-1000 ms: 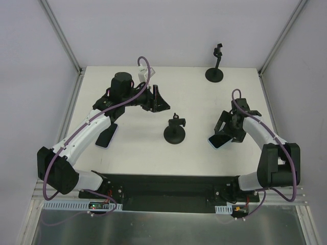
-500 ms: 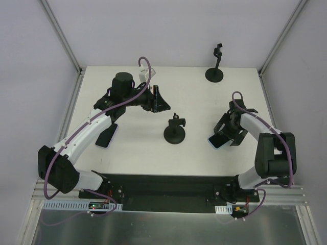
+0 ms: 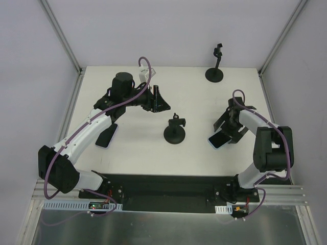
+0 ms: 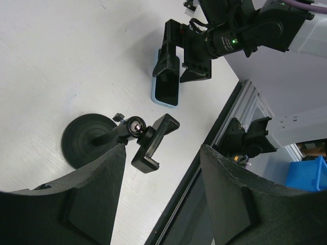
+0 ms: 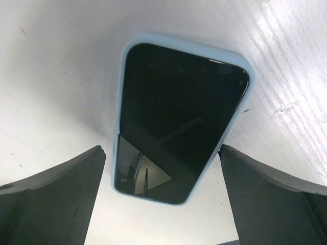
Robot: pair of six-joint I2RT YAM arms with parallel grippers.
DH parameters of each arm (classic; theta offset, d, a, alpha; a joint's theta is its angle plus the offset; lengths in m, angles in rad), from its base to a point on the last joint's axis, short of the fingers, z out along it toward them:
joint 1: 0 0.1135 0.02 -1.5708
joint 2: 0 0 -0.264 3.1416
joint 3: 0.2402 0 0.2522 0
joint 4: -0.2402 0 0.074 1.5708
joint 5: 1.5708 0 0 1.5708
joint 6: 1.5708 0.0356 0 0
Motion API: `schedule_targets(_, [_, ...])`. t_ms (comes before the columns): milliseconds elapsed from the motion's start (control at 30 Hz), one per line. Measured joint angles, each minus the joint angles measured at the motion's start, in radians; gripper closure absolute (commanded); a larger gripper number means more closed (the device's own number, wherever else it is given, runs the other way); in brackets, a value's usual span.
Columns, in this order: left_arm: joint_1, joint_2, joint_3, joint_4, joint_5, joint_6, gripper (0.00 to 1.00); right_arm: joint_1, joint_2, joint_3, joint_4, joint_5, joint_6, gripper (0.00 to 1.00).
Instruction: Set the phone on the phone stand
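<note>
Well, the phone lay flat, screen up, on the white counter, right of centre in the overhead view, between the widely spread jaws of the right end effector (neither finger touching it). The phone stand stood apart at mid-frame. The left end effector, upper left, was partly open and held nothing.

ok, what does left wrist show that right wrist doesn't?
Left wrist only: the phone stand, its clamp empty, and the right gripper seen from outside, low over one end of the phone. Right wrist only: the dark screen close up, with a reflection in it, and the gripper's open fingers on either side of it, not touching. Both: the blue-cased phone lying flat on the white table.
</note>
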Motion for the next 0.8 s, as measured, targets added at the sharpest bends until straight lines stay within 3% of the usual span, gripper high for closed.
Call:
schedule_targets(500, [0.000, 0.003, 0.000, 0.000, 0.000, 0.000, 0.41, 0.023, 0.087, 0.061, -0.052, 0.076, 0.084, 0.01])
schedule_targets(700, [0.000, 0.009, 0.000, 0.002, 0.000, -0.001, 0.41, 0.050, 0.091, 0.067, -0.057, 0.098, 0.113, 0.18])
schedule_targets(800, [0.000, 0.015, 0.000, 0.002, 0.000, -0.001, 0.41, 0.055, 0.091, 0.067, -0.057, 0.108, 0.126, 0.36])
